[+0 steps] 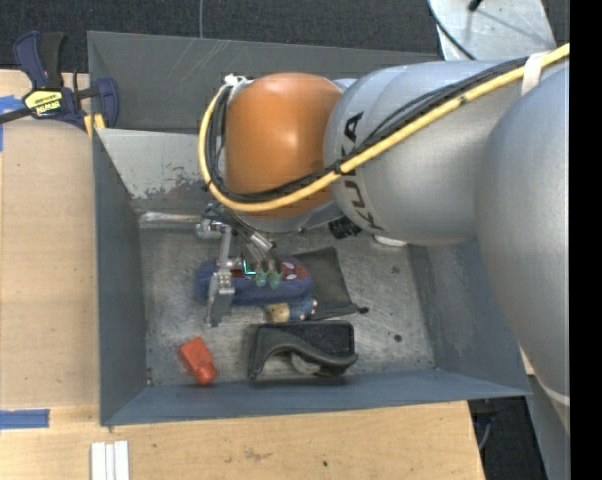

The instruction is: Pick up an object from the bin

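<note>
Ideally the gripper, jaws apart over the blue object mid-bin, should settle squarely astride it before closing, clear of the black object nearby.

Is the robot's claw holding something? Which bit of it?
It cannot be told. The gripper is down at the blue thing in the middle of the bin, but no grip on it is clear.

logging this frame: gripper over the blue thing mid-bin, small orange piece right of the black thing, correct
No: the camera view shows the small orange piece left of the black thing. The gripper is over the blue thing mid-bin.
</note>
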### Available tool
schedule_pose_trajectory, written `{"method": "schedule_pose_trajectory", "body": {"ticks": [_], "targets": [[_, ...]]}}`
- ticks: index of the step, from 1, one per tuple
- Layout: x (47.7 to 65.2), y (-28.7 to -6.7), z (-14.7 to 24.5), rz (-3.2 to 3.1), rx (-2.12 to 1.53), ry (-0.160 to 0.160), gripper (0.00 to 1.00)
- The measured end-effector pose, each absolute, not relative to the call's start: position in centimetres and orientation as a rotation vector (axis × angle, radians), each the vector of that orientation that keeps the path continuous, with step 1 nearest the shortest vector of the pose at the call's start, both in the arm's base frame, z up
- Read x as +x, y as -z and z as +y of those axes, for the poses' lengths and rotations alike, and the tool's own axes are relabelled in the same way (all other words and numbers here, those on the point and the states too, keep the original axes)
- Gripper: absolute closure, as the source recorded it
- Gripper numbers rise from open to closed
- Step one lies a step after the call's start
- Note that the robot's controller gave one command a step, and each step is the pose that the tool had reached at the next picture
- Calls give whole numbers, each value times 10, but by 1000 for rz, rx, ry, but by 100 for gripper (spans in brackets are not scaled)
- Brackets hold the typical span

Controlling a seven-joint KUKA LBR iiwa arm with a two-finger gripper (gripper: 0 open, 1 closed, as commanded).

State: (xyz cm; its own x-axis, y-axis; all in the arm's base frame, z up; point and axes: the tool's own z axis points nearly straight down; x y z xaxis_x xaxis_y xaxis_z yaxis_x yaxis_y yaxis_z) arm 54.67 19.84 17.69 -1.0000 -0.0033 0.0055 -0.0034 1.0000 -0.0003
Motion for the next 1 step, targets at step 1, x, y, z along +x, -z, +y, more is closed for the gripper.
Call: {"method": "schedule_pose_trajectory", "body": {"ticks": [1], "targets": [[571, -71, 158, -3125, -377, 5, 0]]}}
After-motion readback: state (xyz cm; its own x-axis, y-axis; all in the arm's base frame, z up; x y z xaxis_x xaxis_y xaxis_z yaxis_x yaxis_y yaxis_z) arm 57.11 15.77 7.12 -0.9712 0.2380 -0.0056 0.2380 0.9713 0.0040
